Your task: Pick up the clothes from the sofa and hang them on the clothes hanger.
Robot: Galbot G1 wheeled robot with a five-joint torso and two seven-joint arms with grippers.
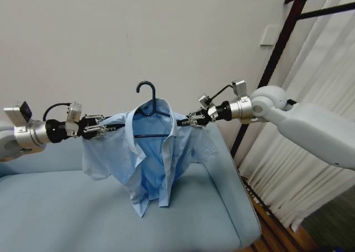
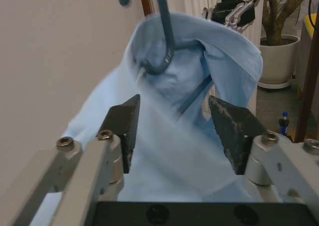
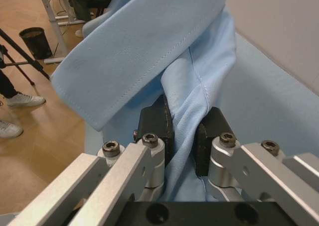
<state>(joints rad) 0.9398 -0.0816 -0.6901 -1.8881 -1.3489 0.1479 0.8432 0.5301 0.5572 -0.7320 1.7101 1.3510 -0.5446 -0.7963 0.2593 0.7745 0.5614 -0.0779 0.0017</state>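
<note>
A pale blue shirt [image 1: 152, 157] on a dark hanger [image 1: 148, 99] hangs in the air above a light blue sofa [image 1: 66, 218], stretched between two robot arms in front of a plain white wall [image 1: 111, 35]. The left gripper [image 1: 105, 127] is at one shoulder with its jaws spread wide and loose cloth between them, while the right gripper [image 1: 188, 120] at the other shoulder is clamped tight on a fold of the shirt. To the right stand a dark wooden rack [image 1: 280, 46] and white curtains [image 1: 327, 63] over a wood floor [image 1: 272, 230].
</note>
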